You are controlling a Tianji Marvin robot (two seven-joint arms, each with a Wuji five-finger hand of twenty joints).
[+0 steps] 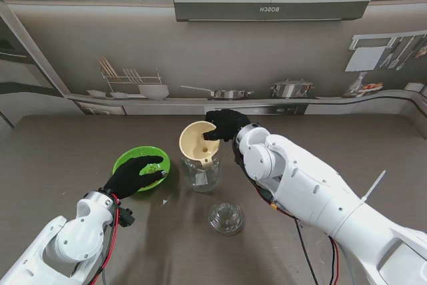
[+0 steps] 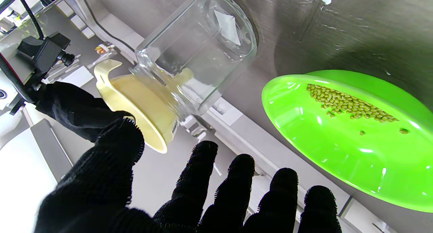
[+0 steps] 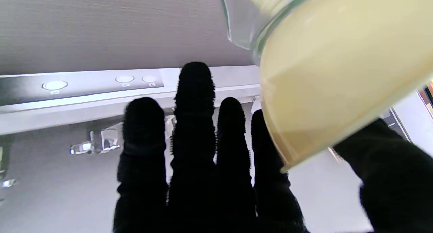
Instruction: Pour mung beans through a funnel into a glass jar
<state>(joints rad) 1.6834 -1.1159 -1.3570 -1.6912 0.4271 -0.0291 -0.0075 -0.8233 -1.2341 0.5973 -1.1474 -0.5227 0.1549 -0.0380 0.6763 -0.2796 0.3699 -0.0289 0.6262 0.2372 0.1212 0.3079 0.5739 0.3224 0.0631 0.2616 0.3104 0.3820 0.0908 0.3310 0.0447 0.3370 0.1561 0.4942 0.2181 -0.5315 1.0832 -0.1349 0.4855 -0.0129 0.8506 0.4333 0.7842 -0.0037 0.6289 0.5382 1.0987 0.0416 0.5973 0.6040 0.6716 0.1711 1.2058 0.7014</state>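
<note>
The glass jar (image 1: pixel 202 173) is stood upright near the middle of the table (image 1: pixel 60 151), and the cream funnel (image 1: pixel 197 142) is seated in its mouth, upright, so that its wide bowl faces up. In the left wrist view the funnel's spout (image 2: pixel 182 75) is seen reaching down inside the jar (image 2: pixel 199 53).

The right hand (image 1: pixel 225 125) is placed at the far right side of the funnel's rim. In the right wrist view the thumb (image 3: pixel 392 178) is seen on one side of the funnel wall (image 3: pixel 338 84) and the 4 fingers (image 3: pixel 194 101) are held straight and slightly spread on the other, with the nearest finger against the rim. The rim is thus lightly pinched between thumb and finger; the remaining fingers touch nothing.

The left hand (image 1: pixel 133 177) is held above the green bowl (image 1: pixel 143 158) without touching it, which sits just left of the jar. In the left wrist view the fingers (image 2: pixel 203 165) are extended and apart, with nothing enclosed; the bowl is not held. A heap of mung beans (image 2: pixel 348 102) is seen inside the bowl (image 2: pixel 338 141).

A glass lid (image 1: pixel 225 217) is rested on the table, nearer to me than the jar and apart from it.
</note>
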